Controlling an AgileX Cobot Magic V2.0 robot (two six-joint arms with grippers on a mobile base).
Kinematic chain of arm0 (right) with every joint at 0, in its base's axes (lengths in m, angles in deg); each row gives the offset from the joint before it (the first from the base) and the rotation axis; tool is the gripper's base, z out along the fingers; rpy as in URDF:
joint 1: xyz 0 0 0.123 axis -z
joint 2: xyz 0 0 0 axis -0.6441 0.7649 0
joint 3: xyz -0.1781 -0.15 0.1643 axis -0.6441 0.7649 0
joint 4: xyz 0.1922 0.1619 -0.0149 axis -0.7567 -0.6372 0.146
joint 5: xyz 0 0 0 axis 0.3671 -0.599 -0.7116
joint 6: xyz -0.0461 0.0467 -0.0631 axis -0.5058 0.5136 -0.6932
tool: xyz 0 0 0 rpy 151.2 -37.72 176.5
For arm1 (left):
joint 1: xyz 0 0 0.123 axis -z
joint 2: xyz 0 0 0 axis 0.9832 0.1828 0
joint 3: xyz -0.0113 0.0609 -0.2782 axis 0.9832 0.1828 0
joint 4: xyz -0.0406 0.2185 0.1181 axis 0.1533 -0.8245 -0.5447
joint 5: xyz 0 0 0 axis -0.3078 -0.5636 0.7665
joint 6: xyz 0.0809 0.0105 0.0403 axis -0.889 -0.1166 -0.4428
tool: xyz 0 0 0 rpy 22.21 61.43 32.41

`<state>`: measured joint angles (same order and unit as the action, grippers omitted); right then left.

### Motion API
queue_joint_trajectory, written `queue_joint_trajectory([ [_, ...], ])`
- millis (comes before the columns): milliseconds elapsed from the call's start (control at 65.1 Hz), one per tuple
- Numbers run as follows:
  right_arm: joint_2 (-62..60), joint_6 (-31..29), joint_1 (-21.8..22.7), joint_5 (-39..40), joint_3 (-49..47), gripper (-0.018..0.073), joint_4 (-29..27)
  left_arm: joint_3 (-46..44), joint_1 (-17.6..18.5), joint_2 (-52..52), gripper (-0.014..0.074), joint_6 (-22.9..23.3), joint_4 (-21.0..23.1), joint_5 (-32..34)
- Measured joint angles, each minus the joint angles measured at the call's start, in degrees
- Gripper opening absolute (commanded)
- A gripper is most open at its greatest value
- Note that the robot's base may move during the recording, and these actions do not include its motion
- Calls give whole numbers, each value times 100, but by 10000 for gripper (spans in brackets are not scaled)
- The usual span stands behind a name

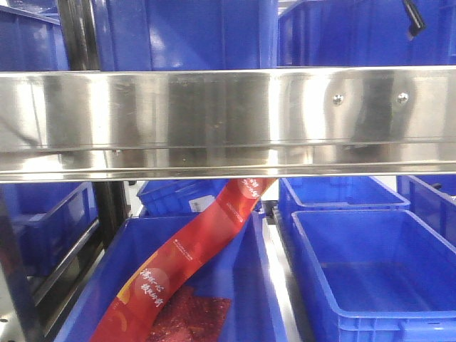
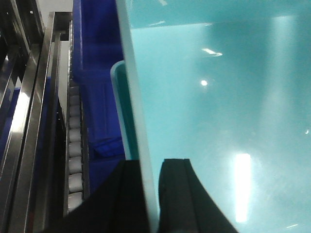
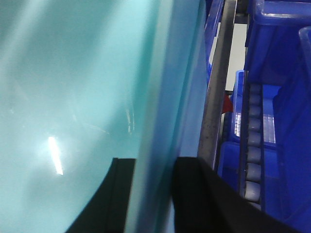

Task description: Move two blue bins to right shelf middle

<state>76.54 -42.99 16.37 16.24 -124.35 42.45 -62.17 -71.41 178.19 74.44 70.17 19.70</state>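
Blue plastic bin wall point(image 2: 218, 97) is pinched between the left gripper point(image 2: 149, 194) jaws, and its opposite wall point(image 3: 73, 73) between the right gripper point(image 3: 153, 199) jaws, beside the roller rails point(image 2: 75, 160). Both arms should be advanced evenly, the bin kept level, over the steel shelf edge point(image 1: 228, 121).

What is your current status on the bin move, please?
Left gripper and right gripper each clamped on a bin wall. Bin interior fills both wrist views. Steel shelf rail crosses the front view.

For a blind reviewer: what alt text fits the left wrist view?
The left claw is shut on the thin wall of a pale teal bin filling the frame. At left, a steel shelf rail and roller track.
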Motion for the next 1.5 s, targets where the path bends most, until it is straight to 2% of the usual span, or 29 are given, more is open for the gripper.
queue_joint_trajectory([
  [491,12,0,0,-39,0,-154,-14,0,0,0,-111,0,-11,-116],
  [921,1000,103,0,-285,0,-154,-430,0,-9,589,-111,0,-811,-479],
  [1229,1468,83,0,-150,-10,-148,-454,0,-22,1030,-99,-3,-978,-268],
  [1290,1520,72,0,-150,-10,-76,-454,0,-22,1087,-57,-3,-990,-268],
  [1336,1544,72,0,-150,-10,18,-454,0,-22,1115,20,-3,-998,-268],
  [1428,1554,120,0,-109,-19,364,-400,0,-22,1124,206,-35,-997,-268],
  [1505,1554,161,0,-16,-33,577,-383,-5,-22,1114,388,-47,-951,-268],
])
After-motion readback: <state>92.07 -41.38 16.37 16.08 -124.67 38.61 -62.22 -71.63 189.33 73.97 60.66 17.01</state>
